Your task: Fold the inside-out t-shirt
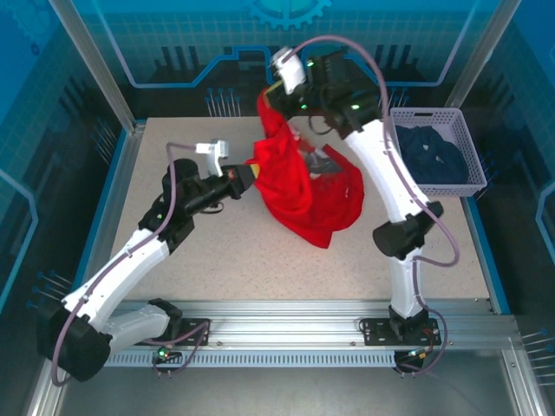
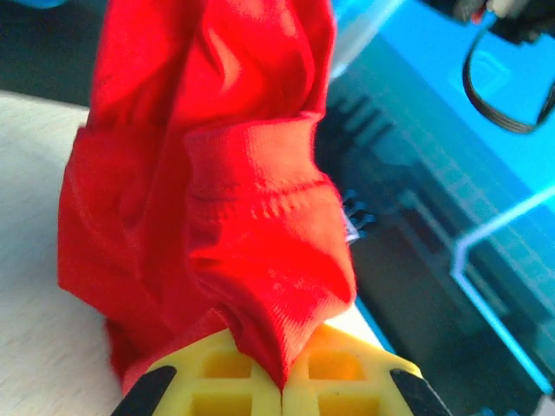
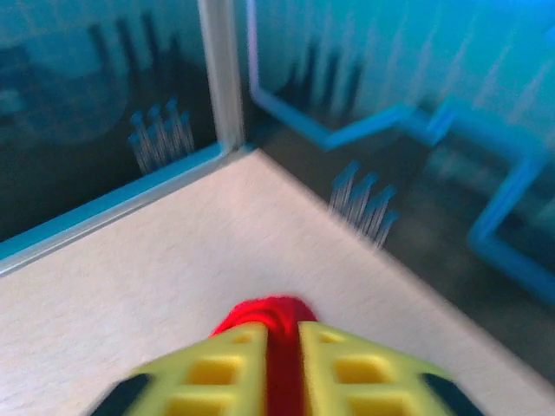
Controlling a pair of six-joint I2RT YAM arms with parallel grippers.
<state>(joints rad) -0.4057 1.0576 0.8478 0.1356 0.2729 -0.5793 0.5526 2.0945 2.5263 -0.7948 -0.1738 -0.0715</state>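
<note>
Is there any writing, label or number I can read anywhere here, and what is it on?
Nothing here can be read.
Red t-shirt: bunched up, no lettering shows.
Gear emblem on the back wall: a picture, no words.

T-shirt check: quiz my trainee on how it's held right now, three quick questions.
1. True or false: the left gripper is open, clear of the t-shirt.
2. What lies in the white basket? A) a dark blue garment B) a red towel C) a cup
3. Fill in: the right gripper has red cloth between its fingers, which are ____.
Key: 1 false, it is shut on the cloth; 2 A; 3 yellow.
</note>
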